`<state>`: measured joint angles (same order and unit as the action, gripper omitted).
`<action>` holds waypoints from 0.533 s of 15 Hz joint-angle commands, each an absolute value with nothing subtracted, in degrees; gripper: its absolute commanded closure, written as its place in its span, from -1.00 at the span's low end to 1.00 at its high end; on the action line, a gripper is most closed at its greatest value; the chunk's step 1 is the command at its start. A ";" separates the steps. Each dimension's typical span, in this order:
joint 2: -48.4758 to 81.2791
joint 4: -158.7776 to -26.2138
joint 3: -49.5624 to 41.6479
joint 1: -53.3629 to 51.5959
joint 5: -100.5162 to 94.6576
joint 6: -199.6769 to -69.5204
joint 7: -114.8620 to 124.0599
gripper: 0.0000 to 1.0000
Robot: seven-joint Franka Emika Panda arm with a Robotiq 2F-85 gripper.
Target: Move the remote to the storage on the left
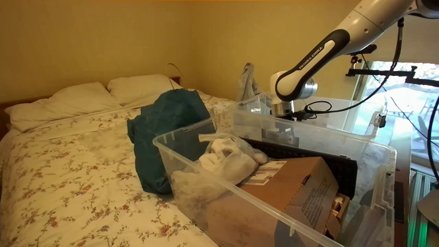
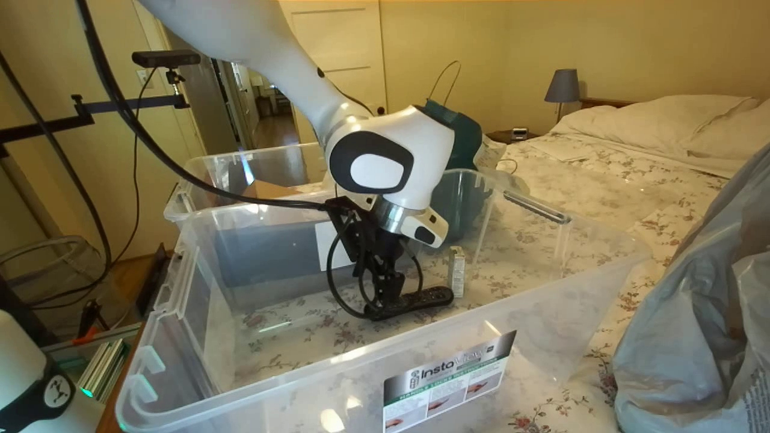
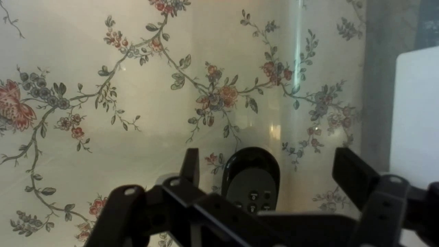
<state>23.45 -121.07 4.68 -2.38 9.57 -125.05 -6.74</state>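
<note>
In the wrist view, saw the tool (image 3: 265, 166) spread wide, with gaps between both fingers (image 3: 190, 168) and the remote (image 3: 252, 181). Found the remote between them, nearer the finger at the view's left, partly hidden by the tool. Made out keys on the remote, plus flowered cloth (image 3: 154, 103) under clear plastic.

In an exterior view, followed the arm (image 2: 415, 150) down into the storage (image 2: 553, 343), with the tool low inside. Found the remote within the storage's walls, right below the tool; could not make out contact between the two. Picked out an upright carton (image 2: 457, 273) near one end of the remote. Read "Insta" on the front label (image 2: 451, 385).

In an exterior view, met another tub (image 1: 240, 192) in front of the storage, loaded with a brown box (image 1: 291, 181) and a white bundle (image 1: 224, 161) in thin plastic. Spotted a teal bag (image 1: 164, 137) just beside that tub and pillows (image 1: 139, 88) farther back. Could barely make out the tool past the storage's rim.
</note>
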 commanded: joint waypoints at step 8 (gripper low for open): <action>32.14 -117.18 0.16 -11.86 -6.05 -134.49 13.67 -0.38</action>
